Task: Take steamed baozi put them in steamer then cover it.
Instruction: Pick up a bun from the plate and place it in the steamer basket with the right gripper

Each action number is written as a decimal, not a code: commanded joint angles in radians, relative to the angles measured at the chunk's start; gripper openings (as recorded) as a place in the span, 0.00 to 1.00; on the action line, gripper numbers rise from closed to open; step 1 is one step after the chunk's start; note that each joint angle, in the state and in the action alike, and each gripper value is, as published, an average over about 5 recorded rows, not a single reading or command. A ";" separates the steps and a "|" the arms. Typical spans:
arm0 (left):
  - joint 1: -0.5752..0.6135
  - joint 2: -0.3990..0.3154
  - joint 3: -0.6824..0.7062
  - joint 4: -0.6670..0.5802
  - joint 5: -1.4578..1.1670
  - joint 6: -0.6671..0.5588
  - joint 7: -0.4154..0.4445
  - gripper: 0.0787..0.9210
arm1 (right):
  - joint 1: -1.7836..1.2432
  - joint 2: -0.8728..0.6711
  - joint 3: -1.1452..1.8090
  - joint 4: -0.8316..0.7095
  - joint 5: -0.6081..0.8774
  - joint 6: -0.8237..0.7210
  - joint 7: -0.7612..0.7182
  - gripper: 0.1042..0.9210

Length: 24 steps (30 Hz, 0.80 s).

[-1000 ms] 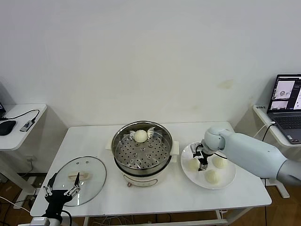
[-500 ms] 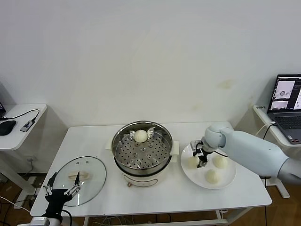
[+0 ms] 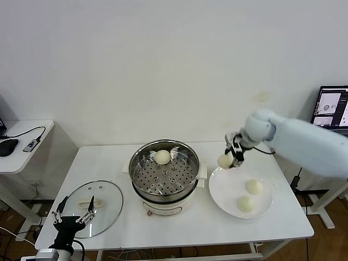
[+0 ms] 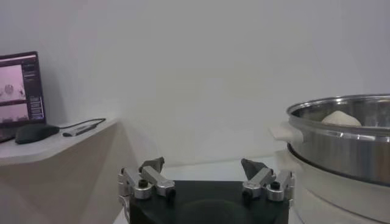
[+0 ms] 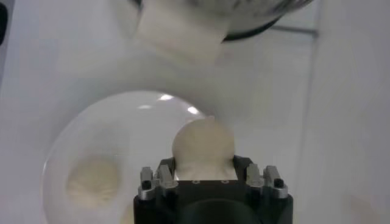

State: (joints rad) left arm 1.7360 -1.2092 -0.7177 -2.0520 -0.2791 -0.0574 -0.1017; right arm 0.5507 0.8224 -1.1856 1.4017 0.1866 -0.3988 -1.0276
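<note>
My right gripper (image 3: 232,154) hangs above the far left rim of the white plate (image 3: 228,191), shut on a cream-white baozi (image 3: 225,160). The right wrist view shows that bun (image 5: 203,145) squeezed between the jaws of the right gripper (image 5: 203,165). Two baozi (image 3: 253,186) (image 3: 245,203) lie on the plate. Another baozi (image 3: 162,157) rests at the back of the steamer (image 3: 140,184), which is uncovered. The glass cover (image 3: 110,197) lies flat on the table, left of the steamer. Over its near edge my left gripper (image 3: 73,218) is parked, open and holding nothing.
A laptop (image 3: 331,106) stands on a side desk at the right. A low side table with a mouse (image 3: 7,146) is at the left. The steamer's white side handle (image 3: 203,173) sits between the pot and the plate.
My right gripper closed on a baozi on the plate and lifted it up and toward the plate's far rim. Two buns remain on the plate. The left arm barely moved.
</note>
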 commanded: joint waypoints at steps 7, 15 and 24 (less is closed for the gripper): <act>-0.004 -0.003 -0.006 -0.016 0.003 0.015 -0.004 0.88 | 0.135 0.357 -0.085 -0.028 0.305 -0.174 0.098 0.61; -0.006 -0.017 -0.015 -0.019 0.007 0.014 -0.006 0.88 | 0.030 0.545 -0.076 -0.128 0.424 -0.280 0.167 0.61; -0.020 -0.020 -0.010 -0.009 0.007 0.015 -0.006 0.88 | -0.049 0.609 -0.088 -0.180 0.427 -0.326 0.215 0.61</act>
State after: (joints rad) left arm 1.7197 -1.2279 -0.7313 -2.0636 -0.2730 -0.0440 -0.1083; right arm 0.5597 1.3021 -1.2641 1.2795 0.5473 -0.6531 -0.8642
